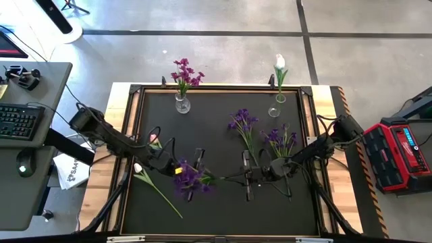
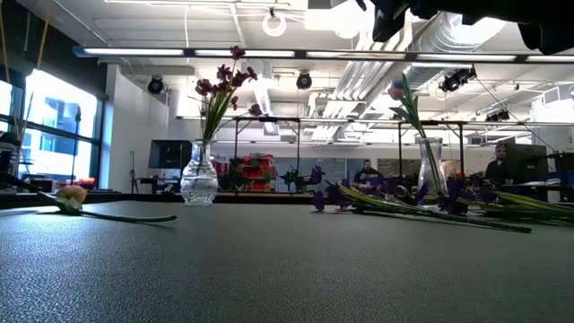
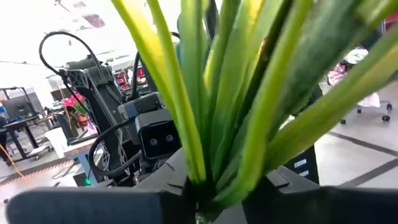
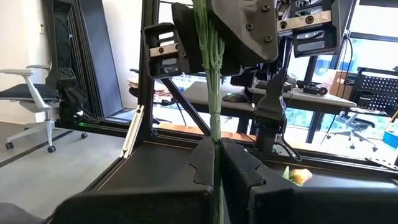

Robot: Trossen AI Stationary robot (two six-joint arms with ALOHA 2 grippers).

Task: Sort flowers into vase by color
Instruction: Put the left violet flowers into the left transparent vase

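One purple-bloomed flower (image 1: 189,178) is held level between both grippers above the table's near middle. My left gripper (image 1: 206,178) is shut on its leafy part beside the blooms. My right gripper (image 1: 239,177) faces it, shut on the bare green stem (image 1: 223,178). At the far edge, a glass vase (image 1: 182,103) holds purple flowers and a second vase (image 1: 278,108) holds a white tulip (image 1: 279,64). Two purple flowers (image 1: 243,125) (image 1: 280,140) lie flat right of centre. Two pale tulips (image 1: 155,140) (image 1: 138,167) lie on the left. My left gripper pinches the flower where its green leaves (image 3: 205,177) bunch around the stem, close to the blooms, coming level from the table's left. The leaves fan out back over the gripper. My right gripper pinches the bare stem (image 4: 216,155) between its two fingers, coming level from the table's right. The stem runs straight on from its fingers to the left gripper. The flower is lifted clear of the table.
A raised frame (image 1: 223,88) borders the black mat. A tulip's long stem (image 1: 162,196) slants toward the near edge left of the grippers. Bare mat (image 1: 223,145) lies between the left gripper and the left vase. A desk with a keyboard (image 1: 17,121) stands off the table's left.
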